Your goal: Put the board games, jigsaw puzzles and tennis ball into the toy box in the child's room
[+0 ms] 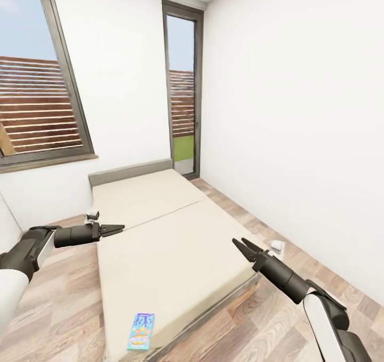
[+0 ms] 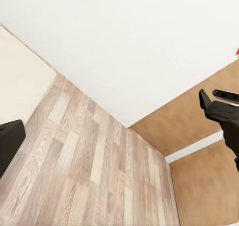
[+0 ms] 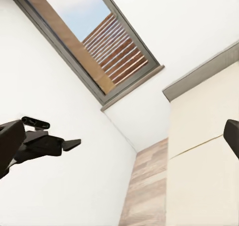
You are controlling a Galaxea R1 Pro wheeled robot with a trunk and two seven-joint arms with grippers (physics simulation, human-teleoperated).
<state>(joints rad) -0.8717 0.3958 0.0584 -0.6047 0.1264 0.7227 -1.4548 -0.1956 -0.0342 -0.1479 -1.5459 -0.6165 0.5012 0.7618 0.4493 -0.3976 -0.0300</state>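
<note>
Blue board game (image 1: 141, 331) lies at the bed's (image 1: 170, 244) near corner, long axis running up the bed. Left hand (image 1: 118, 227) open, right hand (image 1: 240, 246) released; both empty and well above it.

Bright, even daylight, soft faint shadows, wide-angle stretching near the edges.

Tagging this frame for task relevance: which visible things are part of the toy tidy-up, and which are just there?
Job:
- blue game box, on the bed's near corner
- bed
- left gripper, jaws apart, empty
- right gripper, jaws apart, empty

Just there:
- windows
- small white part of the right wrist
- plank floor
</note>
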